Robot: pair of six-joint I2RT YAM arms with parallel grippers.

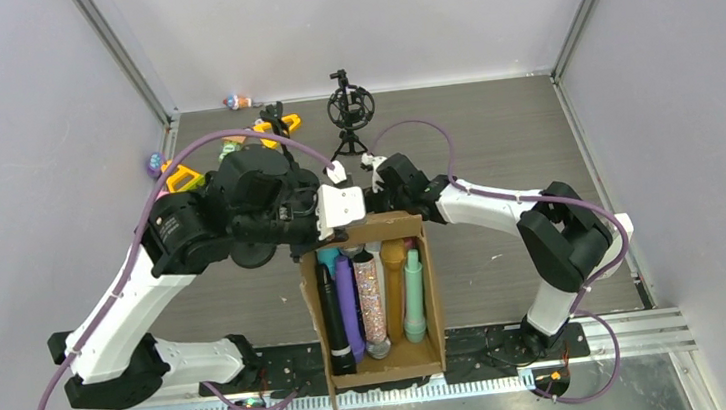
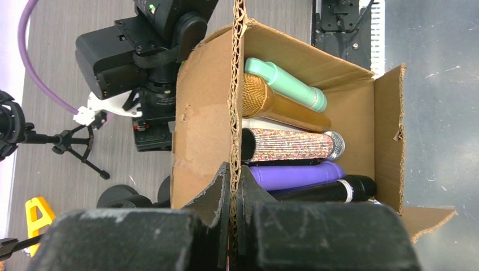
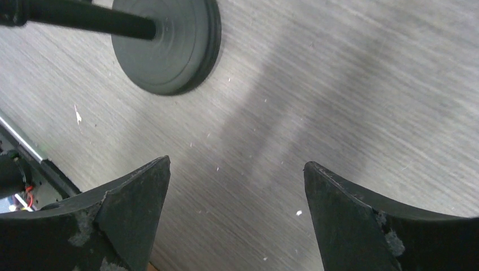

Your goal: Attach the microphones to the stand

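- One cardboard box (image 1: 385, 367) is held up above the table (image 1: 495, 152) by the left gripper, in the lower centre of the top view, between the two arms.
- Inside it the microphones (image 2: 288, 144) lie side by side. I count at least eight, among them: black microphone (image 1: 334, 318), purple microphone (image 1: 349, 302), glitter microphone (image 1: 372, 300), gold microphone (image 1: 394, 282), mint green microphone (image 1: 414, 295), white microphone (image 2: 265, 123), cyan microphone (image 1: 329, 259).
- One stand (image 1: 350, 111) with a ring on top is at the upper centre, apart from the box.
- The left fingers (image 2: 225, 192) are closed on the edge of the box wall, at its upper end.
- The right fingers (image 3: 152, 180) are spread wide above the table; one round black base (image 3: 169, 45) is in the upper left of that view.
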